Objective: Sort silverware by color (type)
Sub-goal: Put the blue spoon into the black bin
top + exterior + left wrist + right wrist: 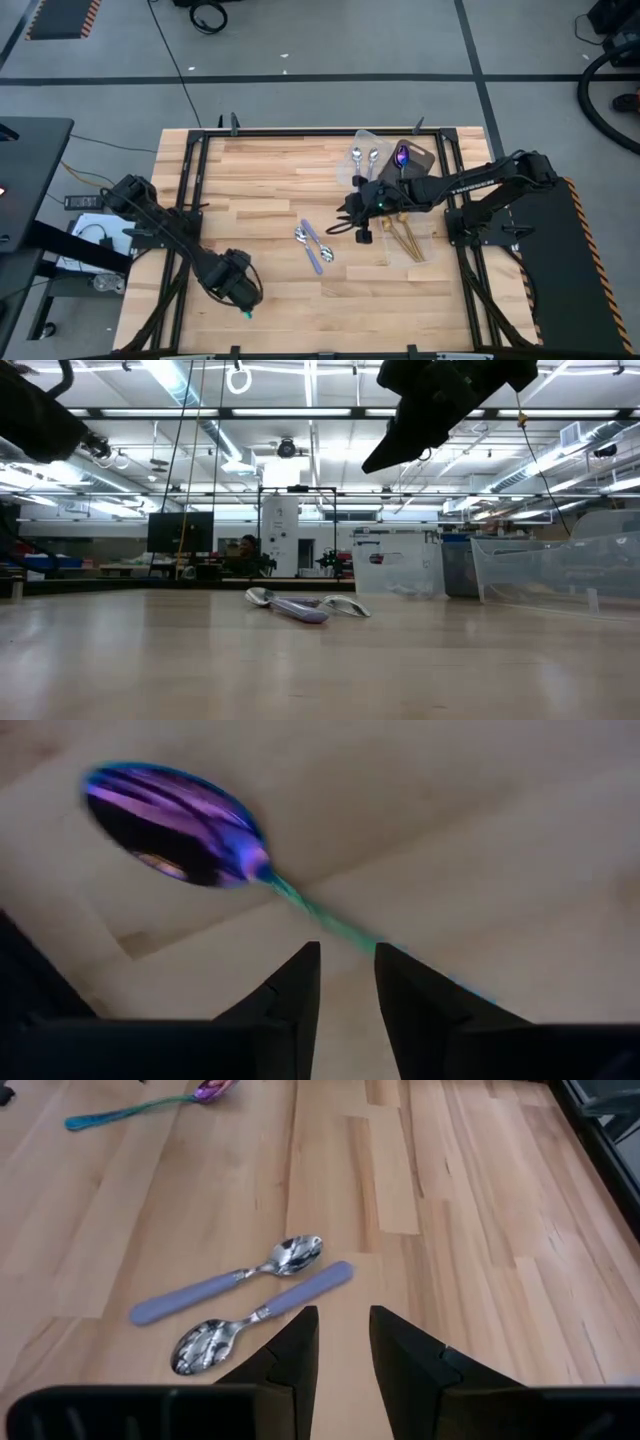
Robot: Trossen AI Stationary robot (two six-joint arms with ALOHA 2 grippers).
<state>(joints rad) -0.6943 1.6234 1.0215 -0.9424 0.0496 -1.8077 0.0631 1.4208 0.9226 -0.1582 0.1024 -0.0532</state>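
Silverware is split over the wooden table (270, 190): most sits at the right side, some mid-table, one piece near the left arm. Largest item on the table is the clear plastic container area (420, 155) at the right rear, holding two silver spoons (364, 158) side by side, with a purple-blue spoon (403, 157) in a dark tray just beside them. Gold spoons (405, 238) lie in a bunch nearer the front edge on the right, partly under the right arm.

Right gripper (362, 228) hangs above the table between the gold bunch and mid-table, fingers (290, 1342) a small gap apart, nothing between them. Below it lie two spoons with lavender handles (245, 1295), shiny silver bowls, roughly parallel and close together; also seen in the low view (300, 606).

Left gripper (243, 293) is at the front left, fingers (300, 982) slightly apart, empty. An iridescent purple spoon with teal handle (180, 825) lies on the table in front of them, its handle running toward the fingertips.
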